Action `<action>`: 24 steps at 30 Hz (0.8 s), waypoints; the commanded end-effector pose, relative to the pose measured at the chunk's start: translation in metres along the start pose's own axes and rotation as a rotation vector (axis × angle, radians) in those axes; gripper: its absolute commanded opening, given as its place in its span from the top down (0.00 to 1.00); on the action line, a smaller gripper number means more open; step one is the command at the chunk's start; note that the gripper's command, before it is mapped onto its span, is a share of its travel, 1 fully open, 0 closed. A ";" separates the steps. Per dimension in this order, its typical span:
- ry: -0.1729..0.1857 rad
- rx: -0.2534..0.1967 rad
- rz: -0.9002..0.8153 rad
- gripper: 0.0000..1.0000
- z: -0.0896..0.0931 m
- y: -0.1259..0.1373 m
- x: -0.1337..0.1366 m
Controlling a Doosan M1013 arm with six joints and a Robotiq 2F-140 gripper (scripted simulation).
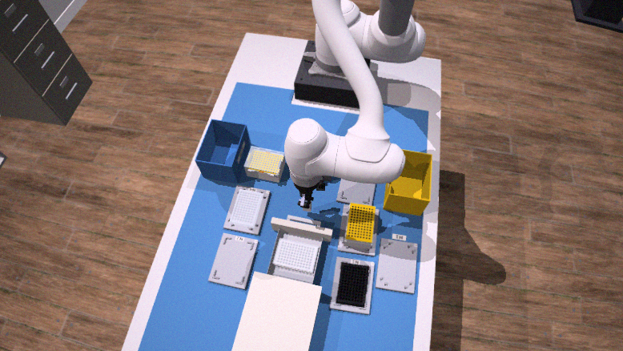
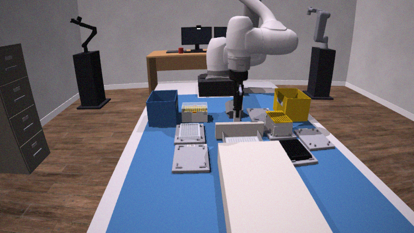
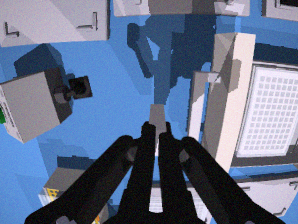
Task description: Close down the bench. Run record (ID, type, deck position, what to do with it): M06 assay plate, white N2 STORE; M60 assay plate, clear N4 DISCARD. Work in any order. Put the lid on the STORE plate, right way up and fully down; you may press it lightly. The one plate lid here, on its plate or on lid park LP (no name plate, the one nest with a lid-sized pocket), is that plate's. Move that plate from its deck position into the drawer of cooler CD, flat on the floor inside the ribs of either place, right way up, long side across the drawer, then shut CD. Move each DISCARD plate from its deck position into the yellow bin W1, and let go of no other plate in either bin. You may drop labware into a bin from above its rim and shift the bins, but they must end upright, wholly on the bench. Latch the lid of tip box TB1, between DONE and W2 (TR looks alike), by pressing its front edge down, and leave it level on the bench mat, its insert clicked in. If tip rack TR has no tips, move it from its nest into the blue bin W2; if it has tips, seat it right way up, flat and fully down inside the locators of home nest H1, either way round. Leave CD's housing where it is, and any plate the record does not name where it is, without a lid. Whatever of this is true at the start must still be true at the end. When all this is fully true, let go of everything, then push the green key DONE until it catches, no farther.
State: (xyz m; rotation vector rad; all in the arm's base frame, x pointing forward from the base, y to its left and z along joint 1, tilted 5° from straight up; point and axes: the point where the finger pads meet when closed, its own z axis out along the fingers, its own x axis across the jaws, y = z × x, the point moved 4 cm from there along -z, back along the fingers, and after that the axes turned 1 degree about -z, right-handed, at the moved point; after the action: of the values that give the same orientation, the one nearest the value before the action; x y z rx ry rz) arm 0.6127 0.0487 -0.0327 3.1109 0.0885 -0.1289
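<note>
Arm [image 1: 348,65] rises from its black base [image 1: 305,93] at the far end of the counter [image 1: 257,56], arches toward the near side, and bends at a bulky white wrist assembly [image 1: 344,156] that lies level across the blue mat [image 1: 200,304]. From the left end of that assembly the pincer [image 2: 237,117] hangs straight down, fingers together with nothing between them, tips low over the mat just beyond the far edge of the open cooler drawer [image 2: 239,129]. In the wrist view the closed fingertips point at bare blue mat beside the drawer's pale front wall, and a small grey box with a green spot [image 3: 29,106] sits to the left of them. White assay plate [image 1: 296,254] lies flat inside the drawer, which stands pulled out from the cream cooler housing [image 1: 279,312]; whether a lid covers it cannot be told. Clear plate [image 1: 247,206] sits on its nest left of the drawer. Black plate [image 1: 354,283] rests on a nest right of the housing. Tip rack with a yellow perforated top [image 1: 360,222] stands right of the drawer, near the yellow bin [image 1: 409,191]. Tip box [image 1: 264,163], with yellow tips under a clear lid, stands just right of the blue bin [image 1: 219,167]. Both bins are upright on the counter.
</note>
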 end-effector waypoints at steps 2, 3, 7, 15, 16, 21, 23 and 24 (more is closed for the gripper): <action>0.000 0.000 0.000 1.00 0.006 0.000 0.000; 0.000 0.000 0.000 1.00 0.006 0.000 0.000; 0.000 0.000 0.000 1.00 0.010 0.000 0.000; 0.000 0.000 0.000 1.00 0.021 0.000 0.000; 0.000 0.000 0.000 1.00 0.022 0.000 0.000; 0.000 0.000 0.000 1.00 0.024 0.000 0.000; 0.000 0.000 0.000 1.00 0.024 0.000 0.000; 0.000 0.000 0.000 1.00 0.024 0.000 0.000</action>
State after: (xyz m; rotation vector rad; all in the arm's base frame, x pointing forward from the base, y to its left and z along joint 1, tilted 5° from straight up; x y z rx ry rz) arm 0.6107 0.0480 -0.0565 3.1109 0.0885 -0.1289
